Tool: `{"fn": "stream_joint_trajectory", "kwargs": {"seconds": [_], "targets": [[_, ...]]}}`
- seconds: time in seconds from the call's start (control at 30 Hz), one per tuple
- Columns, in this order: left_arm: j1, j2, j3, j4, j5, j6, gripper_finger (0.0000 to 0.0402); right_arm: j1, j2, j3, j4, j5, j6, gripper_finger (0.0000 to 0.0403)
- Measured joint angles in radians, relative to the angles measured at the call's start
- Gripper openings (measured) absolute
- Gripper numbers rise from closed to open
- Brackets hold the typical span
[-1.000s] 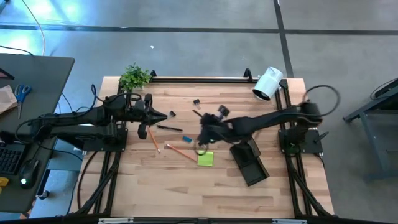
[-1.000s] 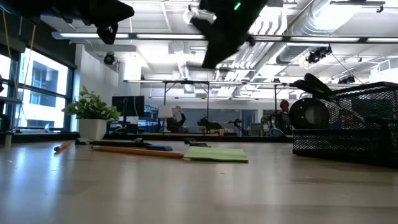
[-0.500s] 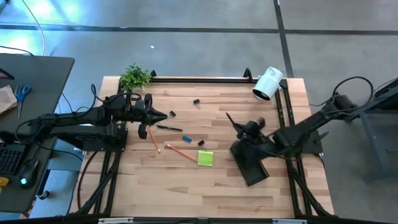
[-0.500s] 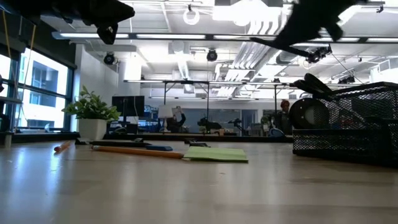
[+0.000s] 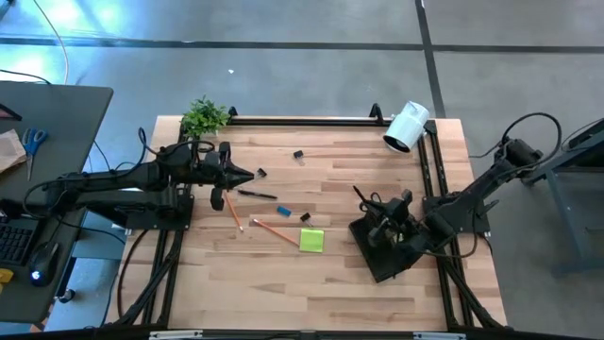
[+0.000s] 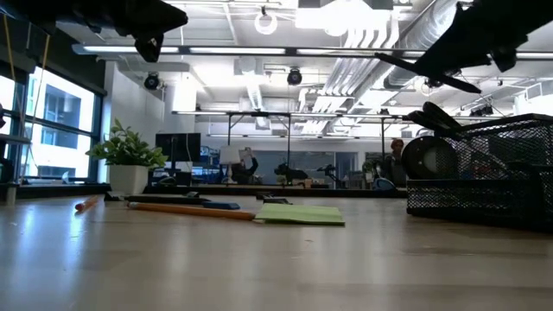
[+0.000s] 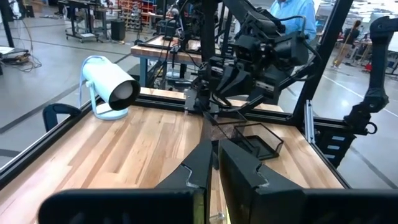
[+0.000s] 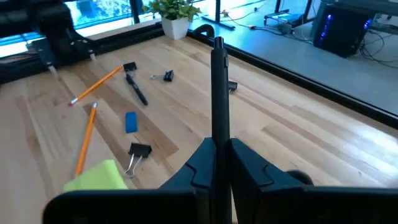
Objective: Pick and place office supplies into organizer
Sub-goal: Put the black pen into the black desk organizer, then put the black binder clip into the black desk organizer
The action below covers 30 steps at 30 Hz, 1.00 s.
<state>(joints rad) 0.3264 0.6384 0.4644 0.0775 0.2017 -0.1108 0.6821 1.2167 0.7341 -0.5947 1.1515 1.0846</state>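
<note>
Holding a dark pen (image 8: 219,93) above the organizer (image 5: 377,247), right fingers (image 8: 217,165) stay clenched; pencils (image 5: 274,229), sticky-note pad (image 5: 312,240) remain on the counter (image 5: 283,283).

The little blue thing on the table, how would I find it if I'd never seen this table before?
Start at the wooden table and find the bright green sticky-note pad near its middle. Just beyond the pad, toward the plant, lies the little blue piece, between a dark pen and a black clip. It is the only blue thing on the tabletop, short and blocky, unlike the long orange pencils nearby.
</note>
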Motion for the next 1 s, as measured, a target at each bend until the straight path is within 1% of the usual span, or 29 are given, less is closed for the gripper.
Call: {"fn": "stream_joint_trajectory", "kwargs": {"seconds": [0.13,0.3,0.4,0.57,0.87,1.0], "targets": [[0.0,0.001,0.0,-0.008,-0.016,0.0,0.0019,0.051,0.0,0.0,-0.078,0.003,0.091,0.0016],[0.0,0.001,0.0,-0.018,-0.042,-0.015,0.0019,0.089,0.0,0.0,-0.258,-0.029,0.302,0.002],[0.0,0.001,0.0,-0.019,-0.042,-0.021,0.0019,0.1,0.0,0.0,-0.324,-0.031,0.387,0.0033],[0.0,0.001,0.0,-0.023,-0.042,-0.025,0.0019,0.1,0.001,0.0,-0.313,-0.034,0.402,0.0055],[0.0,0.001,0.0,-0.029,-0.042,-0.025,0.0019,0.1,0.001,0.0,-0.303,-0.055,0.433,0.005],[0.0,0.001,0.0,-0.029,-0.042,-0.026,0.0019,0.098,0.001,0.0,-0.303,-0.06,0.434,0.0059]]}}
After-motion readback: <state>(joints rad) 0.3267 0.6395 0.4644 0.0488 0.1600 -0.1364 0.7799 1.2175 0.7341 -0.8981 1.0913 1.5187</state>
